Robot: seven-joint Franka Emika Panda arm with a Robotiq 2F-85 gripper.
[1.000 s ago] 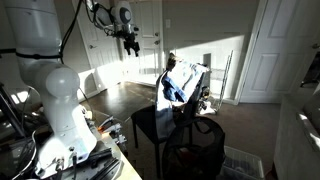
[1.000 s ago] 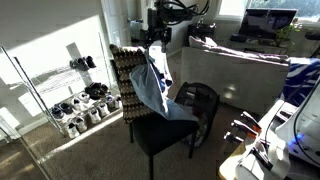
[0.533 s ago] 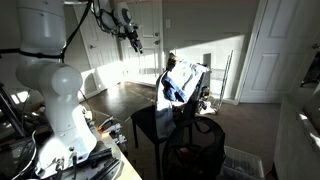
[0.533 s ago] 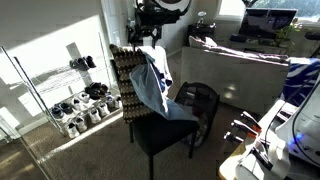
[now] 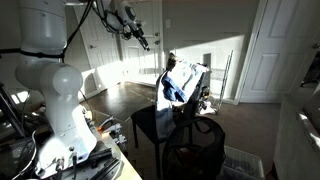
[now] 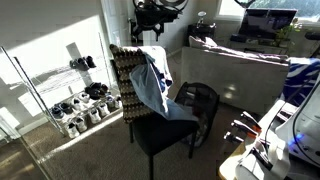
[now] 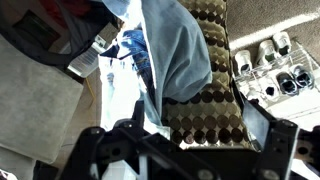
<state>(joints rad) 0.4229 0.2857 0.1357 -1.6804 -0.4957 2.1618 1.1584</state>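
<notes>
Hovering above the chair [image 6: 166,131], the gripper [image 6: 150,38] has its jaws spread wide, holding nothing. We note the blue garment [image 6: 152,86] draped over the patterned backrest [image 7: 205,110], untouched: no grasp yet, all handling left.

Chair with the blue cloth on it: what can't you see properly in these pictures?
- Chair: in the wrist view the cloth hides part of its patterned back.
- Tool: tiny and dark in both exterior views, so its fingers blur into the arm. In the wrist view the bottom edge cuts it off.
- Shoes: too small to count in an exterior view.
</notes>
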